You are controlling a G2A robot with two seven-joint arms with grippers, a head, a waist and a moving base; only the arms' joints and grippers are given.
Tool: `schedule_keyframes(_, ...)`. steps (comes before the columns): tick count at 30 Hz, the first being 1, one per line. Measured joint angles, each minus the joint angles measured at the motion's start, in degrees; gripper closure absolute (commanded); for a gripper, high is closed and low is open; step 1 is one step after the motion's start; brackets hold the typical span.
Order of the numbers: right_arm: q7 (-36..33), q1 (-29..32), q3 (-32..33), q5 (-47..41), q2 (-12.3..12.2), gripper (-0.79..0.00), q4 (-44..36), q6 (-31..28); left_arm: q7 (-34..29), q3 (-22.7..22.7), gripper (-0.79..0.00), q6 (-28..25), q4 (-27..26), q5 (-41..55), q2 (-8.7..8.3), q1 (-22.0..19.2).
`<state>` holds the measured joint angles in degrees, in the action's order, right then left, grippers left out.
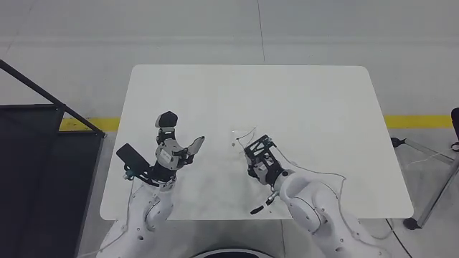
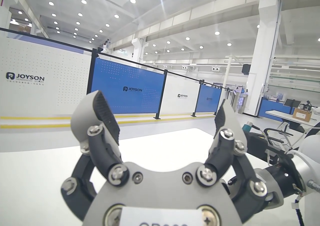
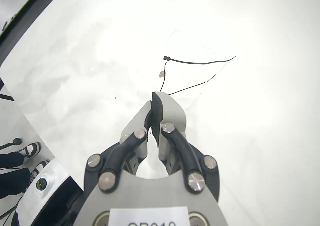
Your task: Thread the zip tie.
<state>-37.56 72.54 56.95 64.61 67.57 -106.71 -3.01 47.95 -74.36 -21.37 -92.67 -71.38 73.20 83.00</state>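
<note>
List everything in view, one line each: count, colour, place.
table: 1, white, in front of the robot
zip tie: 1, black, thin, pinched by the right hand, head and strap reaching out over the table
small bit: 1, pale pinkish, beside the zip tie's strap; cannot tell what it is
floor stripes: 2, yellow, one running behind the table, one along the far floor
screen: 1, black, on the floor at the left arm's side of the table
partition panels: several, blue and white, beyond the table
left hand: 1, grey with black pads, open, empty, above the table
right hand: 1, same colours, shut on the zip tie
</note>
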Motion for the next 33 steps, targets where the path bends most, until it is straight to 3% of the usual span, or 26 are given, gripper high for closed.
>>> schedule_keyframes(4,-1.1,-0.4,-0.6,0.7,0.3,0.0,0.1,1.1,0.0,0.0,-0.785,0.0,0.1,0.0,0.04,-0.1)
schedule_keyframes(6,-1.2,-0.5,-0.8,0.7,0.4,-0.111,0.2,1.5,0.0,0.0,-0.785,0.0,0.1,0.0,0.06,-0.1)
schedule_keyframes(10,-1.5,-0.6,-0.9,0.7,0.6,-0.148,0.2,1.5,0.1,0.0,-0.785,-0.1,0.1,-0.1,0.09,-0.1)
schedule_keyframes(30,-0.6,1.1,0.0,1.2,0.9,-0.142,-1.3,-0.6,0.2,-0.1,-0.785,-0.4,0.3,-0.3,0.22,-0.1)
schedule_keyframes(32,-0.2,1.3,0.3,1.1,0.9,-0.234,-1.5,-0.8,0.2,-0.1,-0.785,-0.4,0.3,-0.3,0.22,-0.1)
schedule_keyframes(33,0.1,1.5,0.5,0.9,0.9,-0.388,-1.7,-0.8,0.2,-0.1,-0.785,-0.4,0.3,-0.3,0.23,-0.2)
